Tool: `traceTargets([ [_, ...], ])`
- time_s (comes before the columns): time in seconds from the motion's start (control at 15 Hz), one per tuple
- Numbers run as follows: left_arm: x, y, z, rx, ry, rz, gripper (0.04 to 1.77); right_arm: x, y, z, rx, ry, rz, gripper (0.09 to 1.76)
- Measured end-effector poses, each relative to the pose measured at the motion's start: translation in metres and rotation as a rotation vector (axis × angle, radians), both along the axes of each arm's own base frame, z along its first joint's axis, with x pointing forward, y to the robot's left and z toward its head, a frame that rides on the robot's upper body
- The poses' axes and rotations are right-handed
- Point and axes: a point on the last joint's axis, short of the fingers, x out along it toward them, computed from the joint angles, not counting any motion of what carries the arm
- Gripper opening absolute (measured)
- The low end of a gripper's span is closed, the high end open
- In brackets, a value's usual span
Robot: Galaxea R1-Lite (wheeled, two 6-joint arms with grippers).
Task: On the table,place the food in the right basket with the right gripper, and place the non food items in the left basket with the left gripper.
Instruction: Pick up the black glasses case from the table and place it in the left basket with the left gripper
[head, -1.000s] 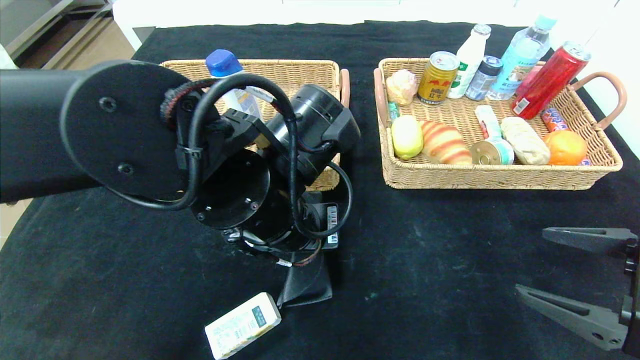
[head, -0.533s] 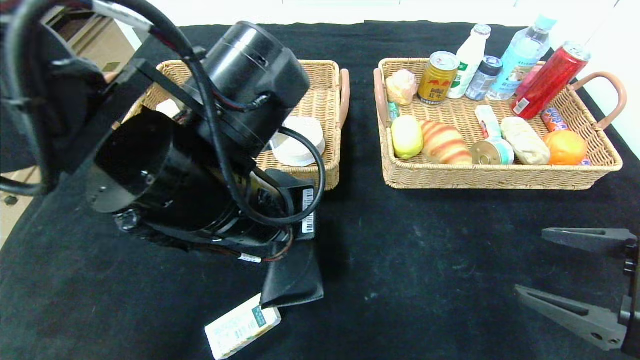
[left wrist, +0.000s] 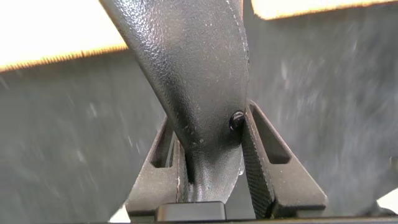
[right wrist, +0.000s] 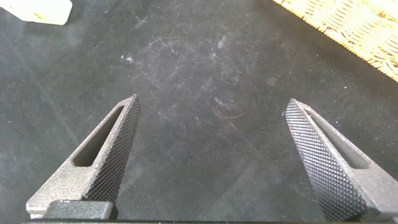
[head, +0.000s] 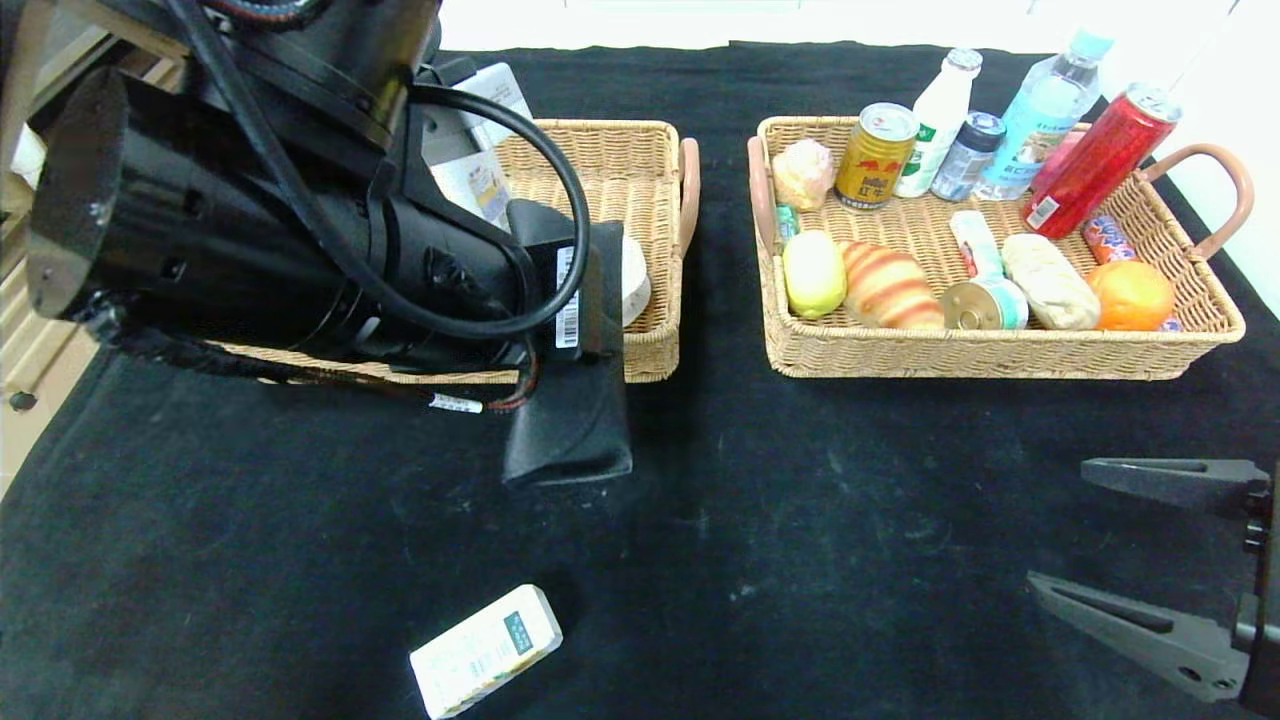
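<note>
My left gripper [left wrist: 209, 118] is shut on the black glasses case [head: 570, 420], which hangs in the air just in front of the left basket [head: 652, 352]. In the left wrist view the case [left wrist: 193, 74] fills the space between the fingers. The left arm hides most of that basket and part of a white labelled bottle [head: 478, 182] in it. The white carton [head: 485, 650] lies on the black cloth near the front edge. The croissant [head: 888, 285] and lemon [head: 813, 272] lie in the right basket [head: 1000, 357]. My right gripper [head: 1058, 524] hovers open and empty at the front right, over bare cloth.
The right basket also holds cans, bottles, wrapped snacks and an orange [head: 1130, 295]. A round white thing [head: 634, 280] lies in the left basket. The carton's corner [right wrist: 37, 9] shows in the right wrist view. The table edge runs along the left.
The left arm has risen and swung back and left, lifting the glasses case off the cloth beside the carton toward the left basket. The right gripper has stayed still.
</note>
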Motion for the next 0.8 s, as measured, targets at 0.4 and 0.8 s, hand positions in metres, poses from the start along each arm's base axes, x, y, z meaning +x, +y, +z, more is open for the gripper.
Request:
traceTargets([
  [0.4,0.023,0.0,0.009,-0.001,-0.182,-0.028,0.59,0.0,0.0,0.0,-0.001,0.001,0.001,1.71],
  [0.8,0.052,0.002,0.011,0.015,-0.314,0.004,0.59,0.0,0.0,0.0,-0.001,0.001,0.001,1.71],
])
